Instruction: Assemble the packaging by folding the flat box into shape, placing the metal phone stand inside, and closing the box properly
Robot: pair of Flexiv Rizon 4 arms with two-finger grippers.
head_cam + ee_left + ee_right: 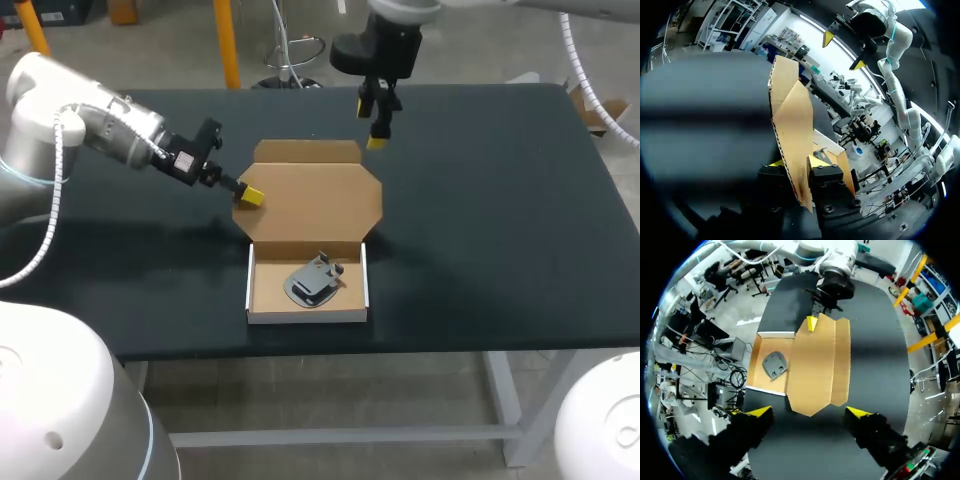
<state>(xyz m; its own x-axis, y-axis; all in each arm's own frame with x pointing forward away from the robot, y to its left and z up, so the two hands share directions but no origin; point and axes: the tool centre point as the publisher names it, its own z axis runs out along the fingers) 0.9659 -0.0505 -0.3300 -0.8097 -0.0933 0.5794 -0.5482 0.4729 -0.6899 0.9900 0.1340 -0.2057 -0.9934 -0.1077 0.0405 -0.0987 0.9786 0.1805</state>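
Near the front edge of the bench (500, 200): box (265, 290) is formed, tray walls up, white outside, brown kraft inside. Phone stand (315, 280) is in the tray: dark grey metal, lying flat, roughly centred, slightly skewed to the walls. Lid (310, 205) is open, hinged on the tray's far wall and running away from the robot. Its corners are chamfered, with a tuck flap (308, 150) creased along the far end.

Left tool (248, 195) is closing on the lid's left edge, about midway along. Its wrist cam shows the cardboard between both yellow tips, and the sheet looks raised off the bench rather than flat. Right tool (809, 412) is released, fingers spread wide with nothing between them. It hangs above the bench just past the lid's far end, near the flap's right corner, and isn't touching cardboard as far as I can see.

Key geometry for the close: the hinge line runs left-right, so the lid has to swing about that axis toward the robot and down over the tray. The tray is on the near side of both tools. Left arm is about to take hold; right arm is nearest the flap.

My read: folding and loading are done, closing is the step in hand. The flap must tuck inside the front wall. A one-sided grip may rack the lid, so the right tool probably needs to press the far end.
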